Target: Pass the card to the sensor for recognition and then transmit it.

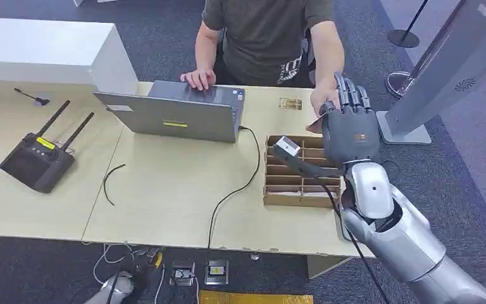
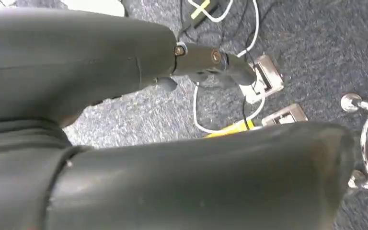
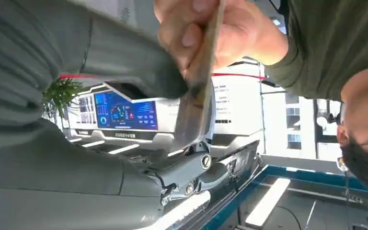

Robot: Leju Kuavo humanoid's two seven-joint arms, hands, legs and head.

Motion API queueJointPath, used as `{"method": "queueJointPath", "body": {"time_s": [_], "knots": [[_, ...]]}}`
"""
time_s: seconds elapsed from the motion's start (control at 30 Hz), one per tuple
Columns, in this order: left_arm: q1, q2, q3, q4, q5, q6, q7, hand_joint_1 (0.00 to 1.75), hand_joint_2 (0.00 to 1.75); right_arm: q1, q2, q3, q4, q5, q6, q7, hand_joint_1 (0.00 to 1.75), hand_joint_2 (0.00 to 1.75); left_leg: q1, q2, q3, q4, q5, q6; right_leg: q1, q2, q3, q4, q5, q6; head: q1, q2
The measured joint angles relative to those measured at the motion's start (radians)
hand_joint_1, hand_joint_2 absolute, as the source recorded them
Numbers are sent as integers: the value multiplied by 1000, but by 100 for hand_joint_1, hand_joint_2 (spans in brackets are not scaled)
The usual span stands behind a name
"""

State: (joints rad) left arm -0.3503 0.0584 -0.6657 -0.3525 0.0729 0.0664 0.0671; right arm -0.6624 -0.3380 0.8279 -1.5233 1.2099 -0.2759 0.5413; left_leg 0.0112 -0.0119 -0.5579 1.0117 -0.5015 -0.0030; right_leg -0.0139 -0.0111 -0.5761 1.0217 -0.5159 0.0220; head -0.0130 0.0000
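1. Head view: the robot's right hand [image 1: 349, 123] is raised at about 2 o'clock on the desk [image 1: 164, 196], back toward the camera, fingers upright. A person's hand [image 1: 323, 101] meets it from behind. A thin sliver of the card [image 1: 317, 121] shows at the hand's left edge, between the two hands. Just below sits a cardboard divider box [image 1: 294, 183]. An open laptop [image 1: 174, 117] stands at 12 o'clock, with the person's other hand [image 1: 197, 78] at its keyboard. A black remote controller [image 1: 38, 161] with two antennas lies at 9 o'clock. A grey kiosk [image 1: 449, 69], possibly the sensor stand, rises from the floor beside the desk at 2 o'clock.

2. Left wrist view: the left hand [image 2: 211, 60] hangs over grey carpet with loose cables [image 2: 206, 122]. Its fingers hold nothing; whether they are curled or spread I cannot tell.

3. Right wrist view: the card [image 3: 199, 81] stands edge-on, its far end pinched by the person's fingers [image 3: 191, 33], its near end between the robot's thumb [image 3: 139, 64] and a lower finger [image 3: 187, 170]. Whether those parts truly clamp it, I cannot tell.

4. Risk, as I judge it: both parties touch the card. If the person lets go before the robot's grip is firm, the card may fall into the divider box or onto the floor. If both pull, it may bend.
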Motion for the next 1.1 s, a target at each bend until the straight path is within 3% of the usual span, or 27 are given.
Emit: {"method": "queueJointPath", "body": {"time_s": [0.03, 0.5, 0.63, 0.77, 1.0, 1.1], "knots": [[-1, 0, 0, 2, -1, -2, 0, 0, 0, 3, 1, -3, 3, 3, 2, 0, 0, 0, 0, 0, 0, 0, 0, 0, 0, 0, 0, 0, 0, 0, 0, 0], [-5, -8, 0, 11, -20, -3, 0, 0, 0, 52, -2, -91, 31, 79, 19, 15, 0, 0, 0, 1, 0, 0, 0, 0, 0, 1, -1, 0, 0, 0, 0, 0], [-5, -8, 1, 11, -5, -18, 0, 0, 0, 70, -19, -131, 32, 42, 16, 62, 0, 0, 0, 1, 0, 1, 0, 0, 0, 0, -1, 0, 0, 0, -1, 0], [0, -8, 3, 11, 40, -40, -6, 0, 0, 112, -89, -249, 43, -47, -20, 138, 0, 0, 0, 1, 0, 2, 0, 0, 0, 1, 0, 0, 0, 0, 0, 0], [7, -7, 11, 13, 57, -45, -13, 0, 0, 233, -195, -474, 82, -61, -50, 159, 0, 0, 0, 1, 0, 2, -1, 0, 0, 1, -1, 0, 1, 0, 0, 0], [10, -6, 13, 13, 64, -45, -13, 0, 0, 268, -211, -552, 99, -33, -46, 160, 0, 0, 0, 4, 2, 2, -1, 0, 0, 3, -1, 0, 0, 0, -2, 0]]}}
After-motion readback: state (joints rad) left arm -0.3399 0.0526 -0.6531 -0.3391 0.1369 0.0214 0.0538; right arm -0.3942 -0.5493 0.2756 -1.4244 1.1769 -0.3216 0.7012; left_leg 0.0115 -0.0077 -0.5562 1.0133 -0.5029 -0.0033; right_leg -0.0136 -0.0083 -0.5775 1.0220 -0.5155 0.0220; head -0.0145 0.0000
